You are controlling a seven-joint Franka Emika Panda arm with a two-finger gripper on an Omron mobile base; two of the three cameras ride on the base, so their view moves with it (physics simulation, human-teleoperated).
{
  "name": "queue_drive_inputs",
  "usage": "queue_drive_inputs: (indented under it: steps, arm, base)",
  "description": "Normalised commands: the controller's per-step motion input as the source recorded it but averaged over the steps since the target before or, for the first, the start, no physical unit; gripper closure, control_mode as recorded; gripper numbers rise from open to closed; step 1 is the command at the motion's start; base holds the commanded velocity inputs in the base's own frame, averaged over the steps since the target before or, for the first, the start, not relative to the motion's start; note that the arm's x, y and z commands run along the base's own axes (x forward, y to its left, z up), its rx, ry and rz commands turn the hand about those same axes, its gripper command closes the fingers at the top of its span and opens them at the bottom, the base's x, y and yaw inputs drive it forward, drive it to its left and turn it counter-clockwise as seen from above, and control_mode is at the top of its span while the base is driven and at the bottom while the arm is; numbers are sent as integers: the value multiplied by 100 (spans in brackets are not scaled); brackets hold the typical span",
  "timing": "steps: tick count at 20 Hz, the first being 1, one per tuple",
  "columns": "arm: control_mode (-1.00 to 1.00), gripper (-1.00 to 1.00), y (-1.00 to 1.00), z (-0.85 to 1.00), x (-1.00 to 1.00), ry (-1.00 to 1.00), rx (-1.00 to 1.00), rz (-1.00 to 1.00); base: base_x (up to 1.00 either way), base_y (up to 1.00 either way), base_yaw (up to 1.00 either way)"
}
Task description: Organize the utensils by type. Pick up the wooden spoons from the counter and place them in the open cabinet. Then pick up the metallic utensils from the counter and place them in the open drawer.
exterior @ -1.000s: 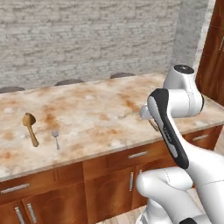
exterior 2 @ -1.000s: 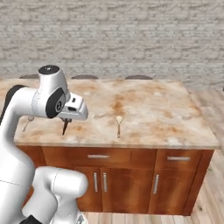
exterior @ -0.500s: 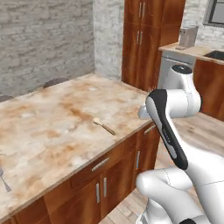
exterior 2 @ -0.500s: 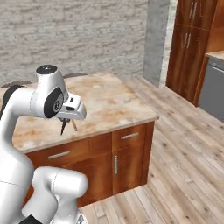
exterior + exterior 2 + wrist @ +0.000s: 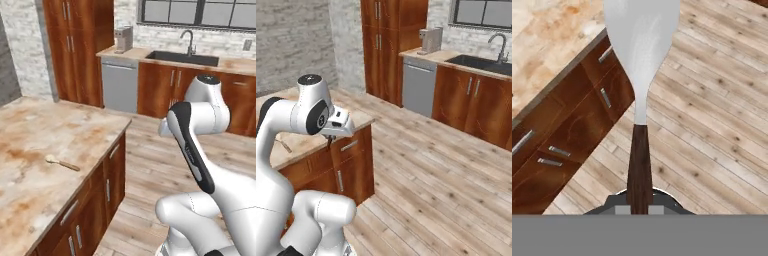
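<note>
Spoon (image 5: 640, 75) held by dark handle, jaws shut tight on it. Thin, stiff, light, likely slippery metal. Wooden spoon (image 5: 62, 163) left on surface (image 5: 30, 145).

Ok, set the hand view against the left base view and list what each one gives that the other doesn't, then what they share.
Hand view: the hand shut on a metal utensil with a silver head and a dark brown handle, held out over the floor beside the counter's edge.
Left base view: a wooden spoon lying on the counter, and across the room a sink, a coffee machine and a grey dishwasher.
Both: the marbled counter, its reddish-brown fronts with silver handles, and the plank floor.
</note>
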Motion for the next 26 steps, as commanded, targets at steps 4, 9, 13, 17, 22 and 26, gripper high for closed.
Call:
queue_drive_inputs:
  steps: [4, 9, 13, 17, 22, 26]
  arm:
    - [100, 100, 0, 0, 0, 0, 0, 0]
    - [100, 100, 0, 0, 0, 0, 0, 0]
    - [100, 100, 0, 0, 0, 0, 0, 0]
    - [100, 100, 0, 0, 0, 0, 0, 0]
    - [100, 100, 0, 0, 0, 0, 0, 0]
    - [100, 100, 0, 0, 0, 0, 0, 0]
  base:
    - [-3, -28, -61]
    - [-1, -17, -51]
    - [0, -4, -32]
    - [0, 0, -6]
    - [10, -4, 0]
    - [45, 0, 0]
